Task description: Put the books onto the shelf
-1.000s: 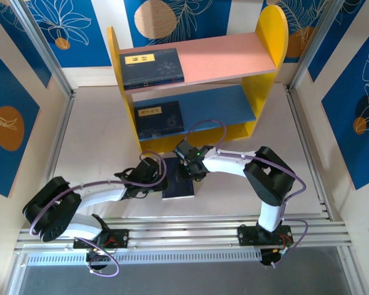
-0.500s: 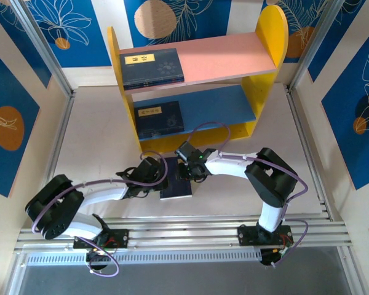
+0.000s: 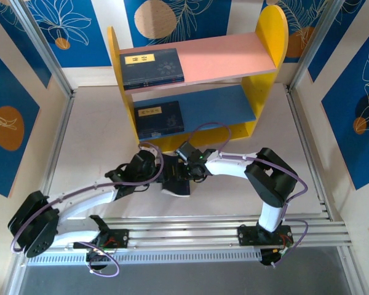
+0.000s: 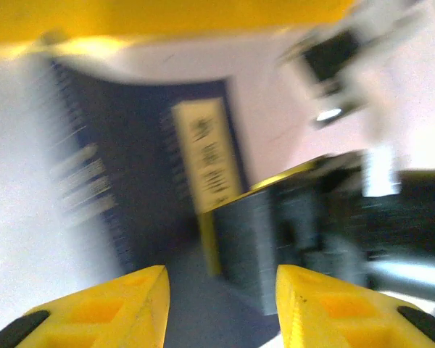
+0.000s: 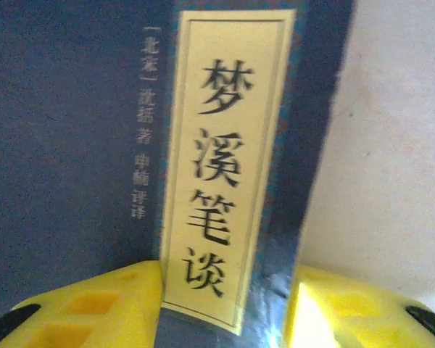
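Third book being gathered on the table; two already shelved.
Top view: upper book (image 3: 152, 67) and lower book (image 3: 158, 118) lay on the shelf (image 3: 272, 37); the third book (image 3: 177, 186) sat mid-frame between left gripper (image 3: 155, 174) and right gripper (image 3: 186, 171). Left wrist: fingers (image 4: 116, 304) apart, grip unclear. Right wrist: fingers (image 5: 87, 312) straddled its label (image 5: 225, 159), pinch untellable. Next it likely needed a firm hold, then a lift shelfward.

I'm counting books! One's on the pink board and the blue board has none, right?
Not quite: the upper book is on the pink board, but the blue board has one too, the lower book. The top view shows it.
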Robot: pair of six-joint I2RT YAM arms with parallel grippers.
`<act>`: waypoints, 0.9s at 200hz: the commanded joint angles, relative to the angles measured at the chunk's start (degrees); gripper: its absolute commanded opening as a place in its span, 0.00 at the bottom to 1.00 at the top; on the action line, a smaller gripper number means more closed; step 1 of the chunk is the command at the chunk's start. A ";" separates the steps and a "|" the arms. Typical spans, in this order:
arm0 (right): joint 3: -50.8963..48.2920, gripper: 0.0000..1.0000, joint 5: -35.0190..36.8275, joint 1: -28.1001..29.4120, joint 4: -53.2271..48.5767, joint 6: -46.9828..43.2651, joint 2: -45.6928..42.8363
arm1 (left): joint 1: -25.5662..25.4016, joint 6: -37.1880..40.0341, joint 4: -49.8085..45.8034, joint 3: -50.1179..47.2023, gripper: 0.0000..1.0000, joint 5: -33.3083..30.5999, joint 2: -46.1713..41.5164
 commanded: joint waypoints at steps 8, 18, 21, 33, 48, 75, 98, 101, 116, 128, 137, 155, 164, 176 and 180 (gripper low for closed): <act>-2.87 0.46 -24.43 5.70 17.25 1.52 11.95 | -0.92 -0.52 5.63 0.49 0.43 1.81 -0.04; -2.94 0.46 -24.35 5.70 17.33 1.48 11.75 | -0.97 -0.77 5.62 0.45 0.43 1.97 0.85; -2.91 0.46 -24.34 5.70 17.26 1.47 11.68 | -0.92 -0.79 5.63 0.45 0.42 1.95 1.12; -3.04 0.47 -24.07 5.70 17.07 1.51 11.49 | -0.92 -0.60 5.12 0.58 0.42 1.92 1.74; -3.38 0.46 -23.73 5.67 16.92 1.52 11.10 | -0.94 -0.06 1.05 1.06 0.42 -0.81 1.35; -4.00 0.47 -23.39 5.62 16.71 1.43 10.78 | -0.94 0.91 -9.56 2.48 0.44 -8.54 0.50; -3.92 0.46 -23.30 5.61 16.45 1.17 10.91 | -0.83 0.77 -11.76 1.82 0.45 -10.85 0.40; -3.86 0.46 -23.26 5.61 16.33 1.09 10.87 | -0.84 0.85 -12.09 1.72 0.46 -11.17 0.45; -3.88 0.46 -22.77 5.66 15.86 0.93 10.84 | -0.69 1.05 -14.29 1.81 0.46 -12.87 0.93; -3.79 0.46 -22.05 5.69 14.77 0.67 10.53 | -0.41 1.22 -15.46 1.68 0.47 -13.77 1.28; -4.05 0.47 -21.66 5.70 14.44 0.11 9.95 | -0.06 1.29 -15.49 1.23 0.47 -13.70 1.33; -4.12 0.52 -20.57 5.70 13.42 -0.96 8.12 | 0.38 1.31 -14.91 0.48 0.47 -13.24 1.27; -4.01 0.53 -19.87 5.68 12.49 -1.47 6.96 | 0.87 1.29 -14.81 0.12 0.48 -13.04 1.16; -3.64 0.55 -19.00 5.66 11.49 -1.99 5.66 | 1.34 1.31 -14.42 -0.44 0.48 -12.77 0.97; -3.59 0.56 -18.84 5.74 11.25 -2.11 5.37 | 1.59 1.31 -14.33 -0.59 0.48 -12.71 0.91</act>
